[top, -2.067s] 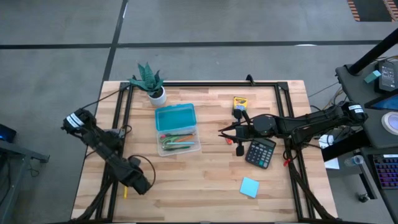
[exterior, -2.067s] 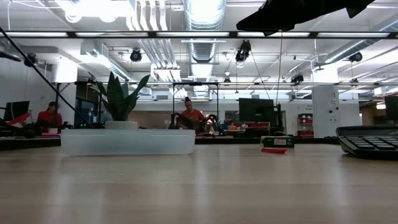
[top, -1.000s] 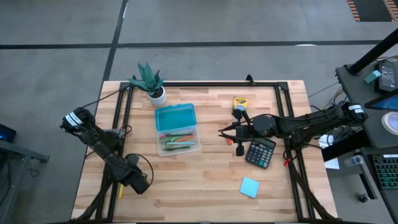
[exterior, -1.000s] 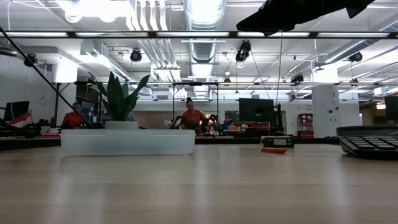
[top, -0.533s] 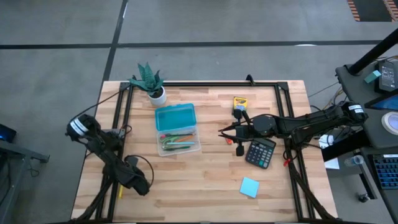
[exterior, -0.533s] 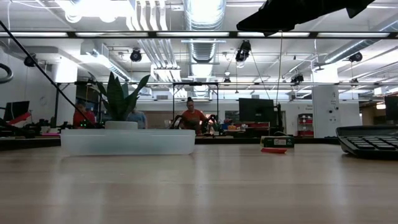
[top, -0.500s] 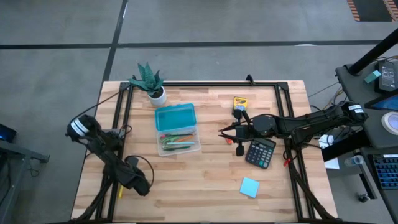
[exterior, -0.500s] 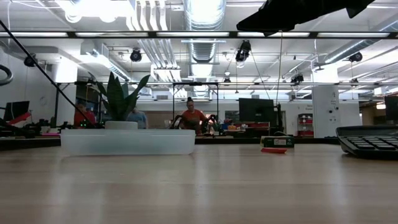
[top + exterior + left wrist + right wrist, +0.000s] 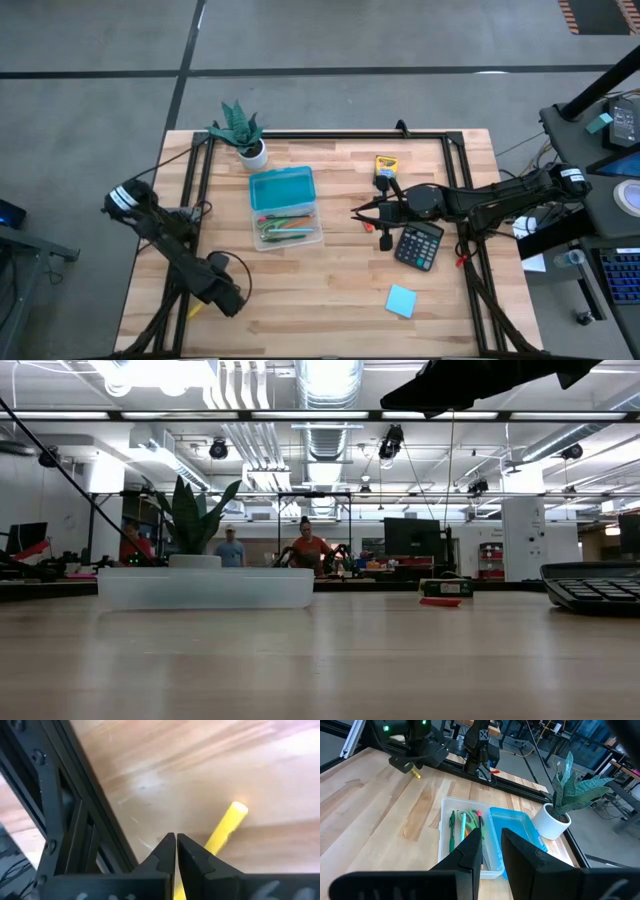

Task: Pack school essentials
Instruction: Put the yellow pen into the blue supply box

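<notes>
**Left gripper closed above a yellow pencil at the table's near-left edge**

Jaws of the left gripper (image 9: 176,851) stood fully closed, tips together, above a yellow pencil (image 9: 227,826) that lay on the wooden table (image 9: 330,300). From overhead, this gripper (image 9: 213,293) sat low at the near-left edge, beside the black frame rail, with the pencil (image 9: 196,310) showing just beyond it. Jaws of the right gripper (image 9: 490,842) stood slightly apart with nothing between them; that gripper (image 9: 362,214) hung mid-table, between the clear plastic box (image 9: 285,235) and the calculator (image 9: 418,246). Several pens (image 9: 280,229) lay inside the box, its blue lid (image 9: 281,187) open beside it. A crayon box (image 9: 386,166) lay farther back, a blue sticky pad (image 9: 401,300) nearer the front, and a potted plant (image 9: 241,130) at the far-left corner.
</notes>
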Tool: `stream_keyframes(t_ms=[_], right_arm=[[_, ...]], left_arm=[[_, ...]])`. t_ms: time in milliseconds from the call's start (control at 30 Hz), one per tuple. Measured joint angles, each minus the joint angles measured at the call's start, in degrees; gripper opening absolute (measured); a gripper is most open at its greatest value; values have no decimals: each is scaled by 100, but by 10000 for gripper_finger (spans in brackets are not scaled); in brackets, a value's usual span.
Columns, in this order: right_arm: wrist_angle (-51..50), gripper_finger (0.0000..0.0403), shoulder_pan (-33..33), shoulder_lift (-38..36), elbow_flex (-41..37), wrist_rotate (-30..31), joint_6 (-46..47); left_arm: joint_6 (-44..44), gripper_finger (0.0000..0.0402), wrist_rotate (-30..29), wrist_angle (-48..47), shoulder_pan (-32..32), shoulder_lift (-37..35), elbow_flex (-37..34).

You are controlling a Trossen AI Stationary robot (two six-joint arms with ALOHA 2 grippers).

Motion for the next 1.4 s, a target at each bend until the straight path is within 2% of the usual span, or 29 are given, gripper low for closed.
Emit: stream_keyframes(t_ms=[233,400,500,700,833,1000,1267,1400], right_arm=[[1,63,0,0,0,0,-4],[3,63,0,0,0,0,-4],[1,63,0,0,0,0,-2],[-1,63,-1,0,0,0,45],[-43,63,-2,0,0,0,90],[-47,63,0,2,0,0,153],[-49,63,2,2,0,-2,175],[-47,63,2,2,0,-1,168]], left_arm=[[365,2,-23,-29,-2,-529,-24],[1107,13,-285,178,-9,-794,-24],[1362,48,-303,295,-15,-866,-24],[1877,144,-364,340,-84,-796,-27],[1893,181,-509,651,-123,-671,-84],[1943,187,-517,1295,-244,-431,-105],[1944,187,-474,1351,-326,-17,-166],[1944,162,-476,1396,-326,70,-170]])
